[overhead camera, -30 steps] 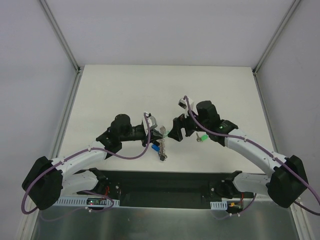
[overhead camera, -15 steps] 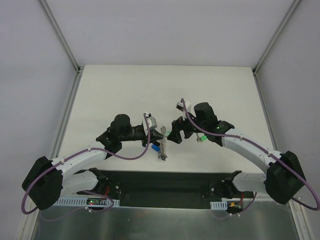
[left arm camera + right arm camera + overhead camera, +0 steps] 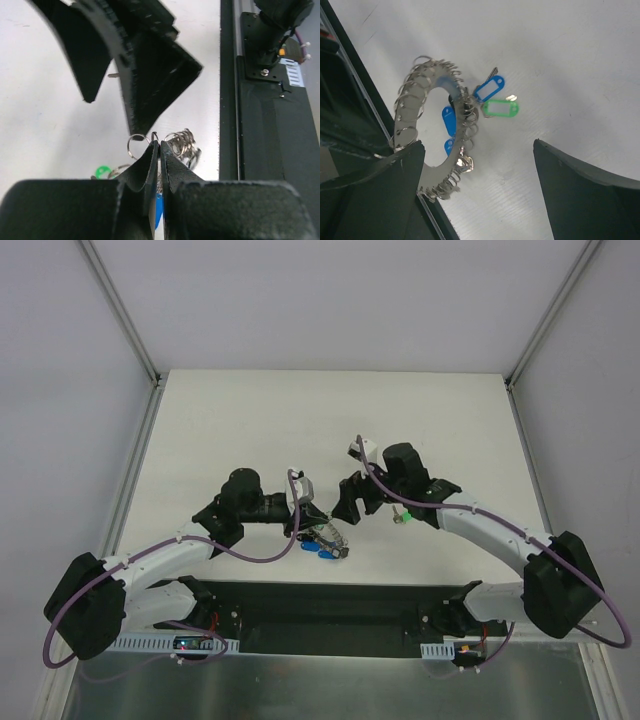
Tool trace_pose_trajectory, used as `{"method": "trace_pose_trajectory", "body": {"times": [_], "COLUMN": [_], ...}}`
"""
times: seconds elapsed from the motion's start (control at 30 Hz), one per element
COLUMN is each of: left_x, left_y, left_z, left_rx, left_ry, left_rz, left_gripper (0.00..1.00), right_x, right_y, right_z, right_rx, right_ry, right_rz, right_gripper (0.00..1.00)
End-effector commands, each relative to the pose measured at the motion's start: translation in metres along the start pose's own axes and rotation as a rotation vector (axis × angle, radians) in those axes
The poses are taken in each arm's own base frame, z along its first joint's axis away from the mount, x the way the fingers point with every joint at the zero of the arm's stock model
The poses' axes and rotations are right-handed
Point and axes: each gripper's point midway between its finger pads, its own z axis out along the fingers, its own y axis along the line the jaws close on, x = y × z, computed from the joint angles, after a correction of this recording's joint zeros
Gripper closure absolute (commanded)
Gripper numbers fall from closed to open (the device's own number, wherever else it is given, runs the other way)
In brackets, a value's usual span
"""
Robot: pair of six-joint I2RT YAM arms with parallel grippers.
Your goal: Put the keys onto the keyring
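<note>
Pinching a small loop of the keyring [image 3: 410, 112] between fully closed fingers, the left gripper [image 3: 159, 150] holds it tilted near the table's [image 3: 250, 420] front edge (keys [image 3: 489, 90] with blue and green tags hang from it). The right gripper [image 3: 479, 150] hangs just beside the ring, jaws spread wide and grasping nothing, while a green-headed key [image 3: 405, 515] lies on the table beside the right arm.

We see a wide grey metal keyring [image 3: 412, 120], its rim fringed with small wire loops, over the white table [image 3: 560, 60] and beside a black strip [image 3: 332, 85]. Two small blue-headed keys [image 3: 448, 120] show through its hole. Just outside the rim, on the side away from the strip, a third blue-headed key [image 3: 489, 89] touches a green-headed key [image 3: 501, 107]. Our right gripper [image 3: 477, 150] has its black fingers [image 3: 580, 195] spread wide.
</note>
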Motion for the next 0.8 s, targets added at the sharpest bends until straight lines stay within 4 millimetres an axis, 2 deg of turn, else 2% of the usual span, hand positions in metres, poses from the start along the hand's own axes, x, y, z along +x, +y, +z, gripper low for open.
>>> {"method": "trace_pose_trajectory", "body": {"times": [0.0,0.13,0.23,0.33,0.6,0.7,0.77], "left_x": [-0.021,-0.02,-0.019,-0.019,-0.024,-0.026,-0.027], "left_y": [-0.018,-0.02,-0.016,-0.01,-0.006,-0.004,-0.004], "left_z": [0.003,0.005,0.004,0.003,0.003,0.003,0.003], "left_rx": [0.124,0.138,0.109,0.065,0.037,0.029,0.03], "left_ry": [-0.076,-0.071,-0.071,-0.082,-0.115,-0.12,-0.121], "left_rz": [0.086,0.075,0.073,0.083,0.082,0.082,0.08], "left_gripper": [1.0,1.0,1.0,1.0,1.0,1.0,1.0], "right_x": [-0.053,-0.072,-0.071,-0.06,-0.009,0.002,0.001], "right_y": [-0.004,-0.007,-0.013,-0.02,-0.011,-0.004,0.003], "right_z": [0.003,0.007,0.007,-0.002,-0.024,-0.028,-0.032], "right_rx": [0.024,0.027,0.054,0.074,0.047,0.012,-0.016], "right_ry": [-0.138,-0.182,-0.184,-0.184,-0.122,-0.121,-0.146], "right_rz": [-0.031,0.026,0.054,0.075,-0.001,-0.016,-0.05], "right_gripper": [0.08,0.08,0.09,0.09,0.09,0.09,0.09]}}
